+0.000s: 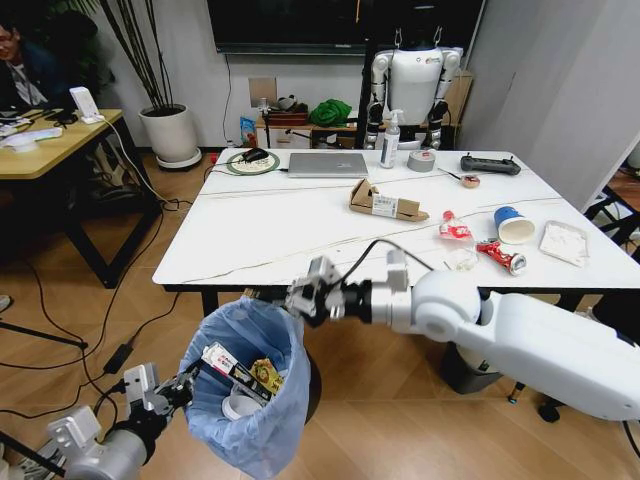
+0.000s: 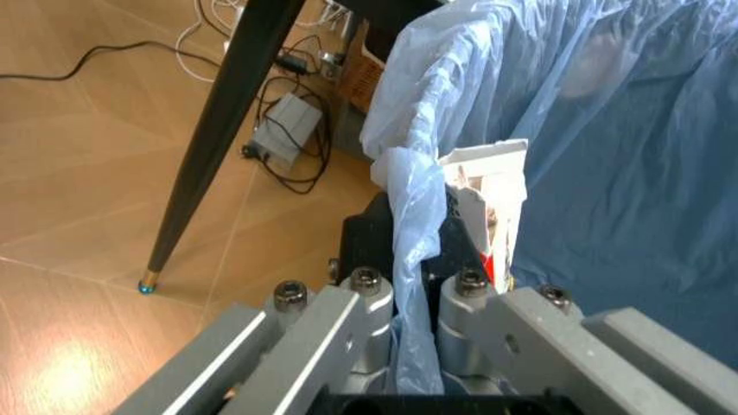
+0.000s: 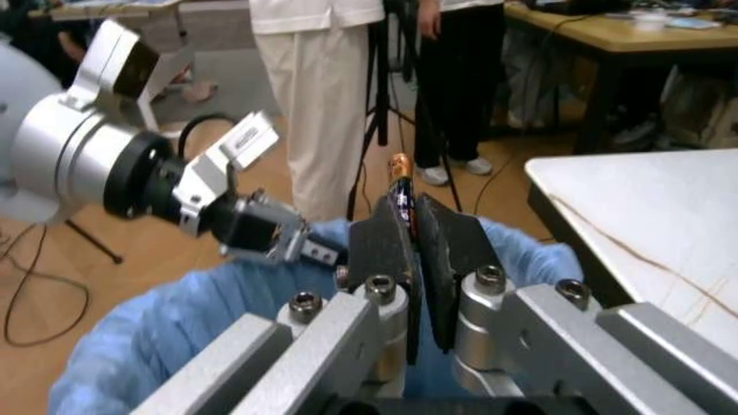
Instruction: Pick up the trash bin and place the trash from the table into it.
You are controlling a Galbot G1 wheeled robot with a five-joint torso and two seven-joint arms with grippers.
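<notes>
Holding the trash bin (image 1: 245,395) by its near-left rim, left gripper (image 1: 172,390) clamped on bag and wall, just near the table (image 1: 260,235). Above its mouth, right gripper (image 1: 315,292) pinching a small battery (image 3: 400,186). Next, probably: release. Farther right: cardboard box (image 1: 385,202), blue cup (image 1: 514,225), crushed red can, plastic bottle.

You face office-cum-robotics lab: wall monitor (image 1: 340,25), humanoid robot (image 1: 415,85) on stand, laptop (image 1: 327,164) on marble worktop (image 1: 260,235), wooden desk (image 1: 60,145), floor cables (image 1: 60,330).
</notes>
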